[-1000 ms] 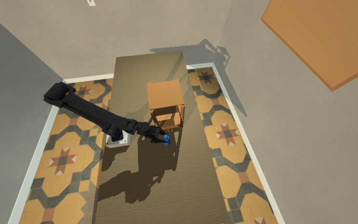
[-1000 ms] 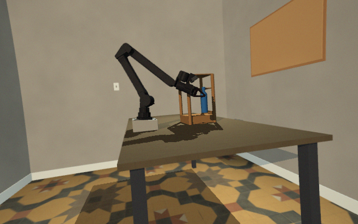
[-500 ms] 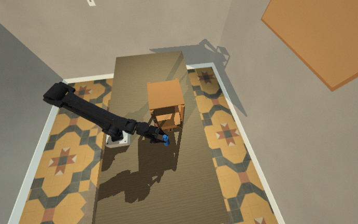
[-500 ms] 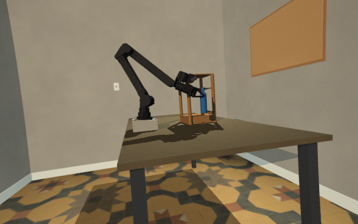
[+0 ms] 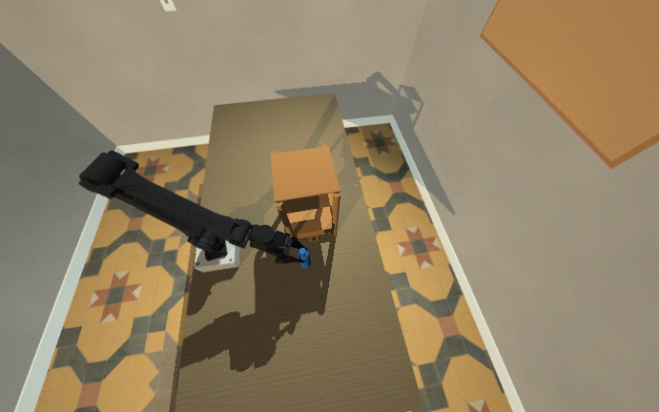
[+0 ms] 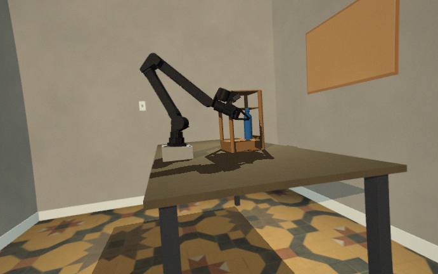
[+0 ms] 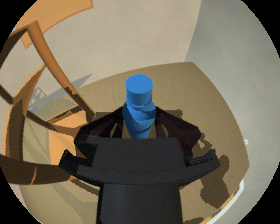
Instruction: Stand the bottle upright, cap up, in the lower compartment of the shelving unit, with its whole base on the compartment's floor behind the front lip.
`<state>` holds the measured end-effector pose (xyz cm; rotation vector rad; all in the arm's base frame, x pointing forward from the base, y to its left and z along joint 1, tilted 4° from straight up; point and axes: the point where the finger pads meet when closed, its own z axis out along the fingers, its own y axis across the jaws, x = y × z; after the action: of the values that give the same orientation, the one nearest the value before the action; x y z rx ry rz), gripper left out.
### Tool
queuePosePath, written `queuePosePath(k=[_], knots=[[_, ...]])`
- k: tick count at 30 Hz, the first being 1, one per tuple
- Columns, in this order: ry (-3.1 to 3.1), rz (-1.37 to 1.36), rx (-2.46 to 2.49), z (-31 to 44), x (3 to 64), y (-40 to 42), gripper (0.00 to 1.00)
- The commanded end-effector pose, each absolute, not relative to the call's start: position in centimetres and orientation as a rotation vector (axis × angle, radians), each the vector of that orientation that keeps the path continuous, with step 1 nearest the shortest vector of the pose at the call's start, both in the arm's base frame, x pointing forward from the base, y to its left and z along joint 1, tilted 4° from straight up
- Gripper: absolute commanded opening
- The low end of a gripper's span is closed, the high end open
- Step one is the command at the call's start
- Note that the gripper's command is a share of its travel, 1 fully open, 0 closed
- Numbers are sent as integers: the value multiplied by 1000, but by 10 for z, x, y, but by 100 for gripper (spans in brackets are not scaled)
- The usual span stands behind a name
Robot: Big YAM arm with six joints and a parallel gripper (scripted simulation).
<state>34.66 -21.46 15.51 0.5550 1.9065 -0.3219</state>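
The blue bottle [image 5: 305, 259] [image 6: 248, 130] [image 7: 139, 89] hangs upright, cap up, in front of the shelving unit's open side. My gripper [image 5: 304, 253] [image 6: 248, 118] [image 7: 139, 110] is shut on the bottle near its neck and reaches in at a downward slant. The orange wooden shelving unit [image 5: 304, 174] [image 6: 261, 119] [image 7: 41, 39] stands on the table, at the left in the wrist view. Its front lip [image 6: 244, 146] runs along the bottom. In the exterior view the bottle's base appears just above the lip, but the top view shows the bottle outside the unit. The wrist view hides the bottle's base.
The unit's corner posts, middle shelf and top board frame its opening, close beside my fingers. The arm's white base [image 5: 216, 262] [image 6: 177, 153] sits at the edge of the table [image 5: 352, 327] [image 6: 298, 170]. An orange board [image 5: 592, 66] [image 6: 353, 51] is on the wall.
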Motion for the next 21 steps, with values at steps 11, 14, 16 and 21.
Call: queuePosePath(k=[11, 14, 16, 21], knots=[[1823, -345, 515, 191, 359, -220, 30], [1837, -337, 523, 183, 352, -211, 30], [1850, -330, 529, 177, 346, -203, 30], [1868, -322, 539, 168, 328, -180, 30]])
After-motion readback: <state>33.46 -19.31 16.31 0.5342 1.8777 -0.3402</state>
